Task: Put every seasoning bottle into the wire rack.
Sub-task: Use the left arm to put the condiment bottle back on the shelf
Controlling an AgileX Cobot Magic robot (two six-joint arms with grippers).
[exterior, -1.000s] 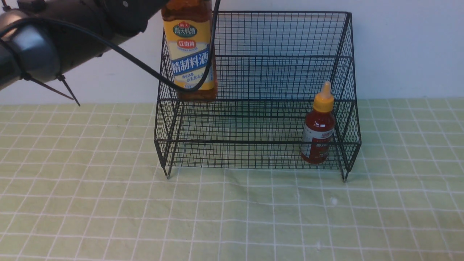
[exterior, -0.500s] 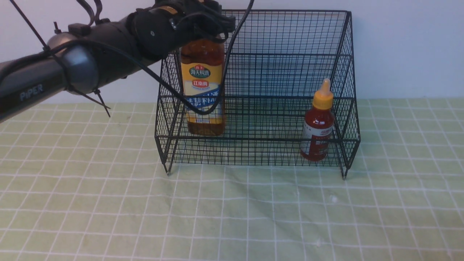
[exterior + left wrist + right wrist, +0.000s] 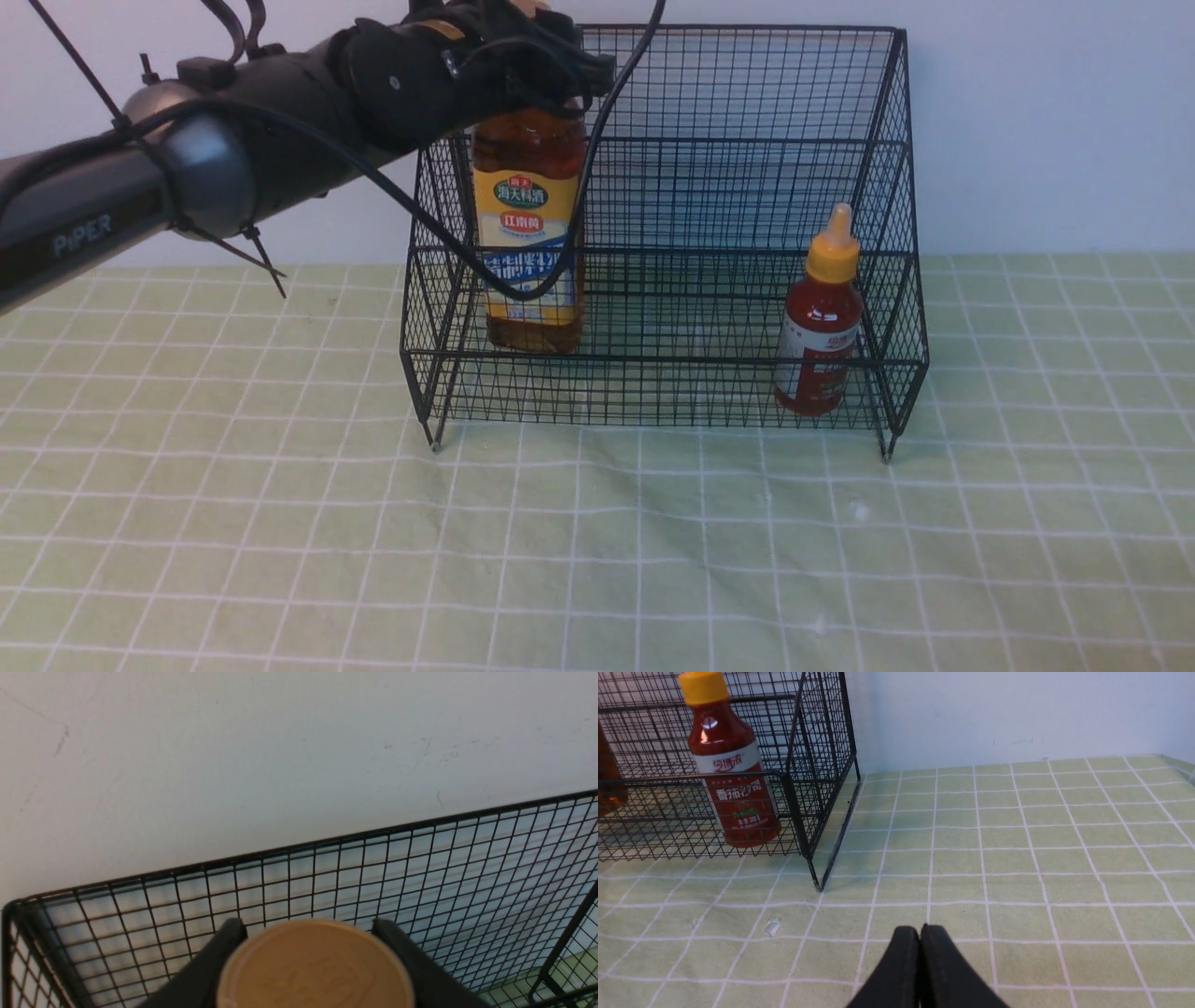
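1. Grips the tall clear bottle of amber liquid with a yellow-and-blue label (image 3: pixel 529 233) by its round tan cap (image 3: pixel 315 970), with the left pincer (image 3: pixel 308 933) clamped on either side of that cap. Holds it upright inside the large black wire-mesh rack (image 3: pixel 747 30), at the left end.
2. Cannot confirm base contact with the mesh floor. Risks a drop and a topple on release from any height.
3. Risks a wobble on open wire with so tall a bottle. Calls for a slow, straight opening.
4. Risks catching the thin black cable (image 3: pixel 519 297) looped across the label and dragging the bottle over on withdrawal.
5. Risks bumping the rack's left wall with the arm, sliding the rack on the pale green checked counter (image 3: pixel 280 523) and upsetting the small red sauce bottle with a yellow nozzle cap (image 3: pixel 820 327), upright at the rack's right front corner.
6. Shows the right pincer (image 3: pixel 920 938) pressed together, holding nothing, over the counter outside the rack's right end. Poses little danger there.
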